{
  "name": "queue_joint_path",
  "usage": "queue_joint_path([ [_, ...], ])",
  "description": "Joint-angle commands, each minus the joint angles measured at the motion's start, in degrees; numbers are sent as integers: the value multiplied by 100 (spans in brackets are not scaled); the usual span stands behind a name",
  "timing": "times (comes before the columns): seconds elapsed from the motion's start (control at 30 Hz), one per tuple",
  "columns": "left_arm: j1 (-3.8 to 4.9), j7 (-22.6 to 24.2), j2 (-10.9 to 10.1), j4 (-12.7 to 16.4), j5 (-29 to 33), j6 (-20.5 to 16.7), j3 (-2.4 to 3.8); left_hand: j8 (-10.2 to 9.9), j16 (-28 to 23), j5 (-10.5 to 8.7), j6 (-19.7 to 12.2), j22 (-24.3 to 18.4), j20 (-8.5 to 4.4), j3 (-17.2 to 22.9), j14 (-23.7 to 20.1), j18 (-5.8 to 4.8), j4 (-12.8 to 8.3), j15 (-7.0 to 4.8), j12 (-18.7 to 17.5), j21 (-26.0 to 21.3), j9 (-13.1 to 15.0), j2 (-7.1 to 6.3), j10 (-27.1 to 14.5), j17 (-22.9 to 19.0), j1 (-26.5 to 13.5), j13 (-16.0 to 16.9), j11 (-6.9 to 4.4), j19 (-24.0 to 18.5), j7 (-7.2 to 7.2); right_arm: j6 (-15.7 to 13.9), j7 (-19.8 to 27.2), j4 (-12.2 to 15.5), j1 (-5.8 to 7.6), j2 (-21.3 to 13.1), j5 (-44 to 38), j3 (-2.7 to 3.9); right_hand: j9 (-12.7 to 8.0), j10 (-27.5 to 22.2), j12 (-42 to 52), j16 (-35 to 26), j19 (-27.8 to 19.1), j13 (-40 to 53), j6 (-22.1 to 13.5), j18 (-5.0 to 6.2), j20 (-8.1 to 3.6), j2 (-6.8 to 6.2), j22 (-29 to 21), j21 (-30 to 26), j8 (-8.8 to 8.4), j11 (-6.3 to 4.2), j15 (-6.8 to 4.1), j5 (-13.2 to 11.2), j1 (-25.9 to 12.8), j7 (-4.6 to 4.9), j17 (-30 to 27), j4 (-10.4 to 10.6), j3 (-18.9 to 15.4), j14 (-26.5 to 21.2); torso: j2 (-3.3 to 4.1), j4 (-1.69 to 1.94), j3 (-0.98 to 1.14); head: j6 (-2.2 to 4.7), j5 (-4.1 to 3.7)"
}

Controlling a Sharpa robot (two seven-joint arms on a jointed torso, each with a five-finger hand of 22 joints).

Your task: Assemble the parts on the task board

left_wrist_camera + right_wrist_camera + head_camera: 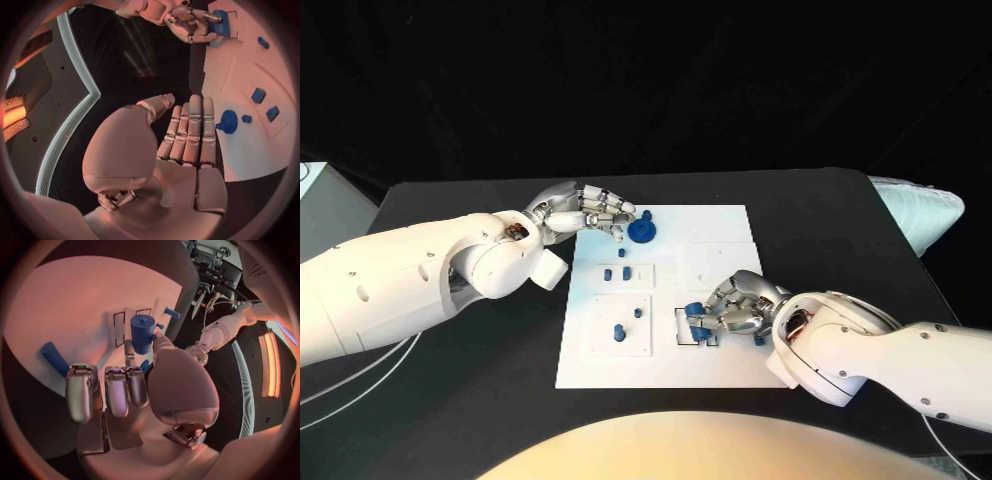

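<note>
Presently we note the task board (589,370), a white plate on the black table (459,420), with both hands working over it. We see the left hand (583,212) at the board's far corner, its fingers (190,131) straight, held side by side and extended toward a round blue part (228,121) that stands on the board just beyond the fingertips; the thumb lies apart from them and nothing sits in the palm, so we record this hand as holding nothing. Whether the fingertips touch the round part we cannot tell. Two small blue blocks (265,104) lie a little nearer to us than that round part, well clear of the fingers. We see the right hand (737,306) near the board's near edge, fingers curled in around a blue cylindrical part (142,333); in the right wrist view the cylinder rises between thumb and fingers, pinched at its lower end, standing over a black-outlined rectangle (119,329) printed on the board. A loose blue peg (54,358) lies flat on the board just beside the curled fingers of that hand, not touching them. Further small blue pieces (626,273) rest on the board's middle, between the two hands.
</note>
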Motion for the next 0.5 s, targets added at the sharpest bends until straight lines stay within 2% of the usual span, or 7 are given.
queue_joint_path([
  [0.03,-2,21,3,12,22,87,2,24,-29,21,-35,-14,-4,-5,-10,67,37,40,-14,-32,-7,5,-27,4,-76,7,8,54,174,100,-117,-14,-10,32,-225,-4,11,383,31,37,453,1199,263,-90,-41,-15,1357,31,44,-37,-34,-107,-60,-227,1216,-3,44,542,0,4,0,1,8],
  [0.5,-2,-5,-5,8,22,97,2,26,-29,21,-37,-21,-3,-7,-11,67,44,41,-14,-40,-8,5,-29,5,-82,7,9,57,175,228,-82,7,-16,68,-235,-4,6,397,53,41,454,1220,269,-91,-43,-10,1358,35,54,-40,-35,-153,-64,-231,1228,-6,57,544,0,-3,3,1,39],
])
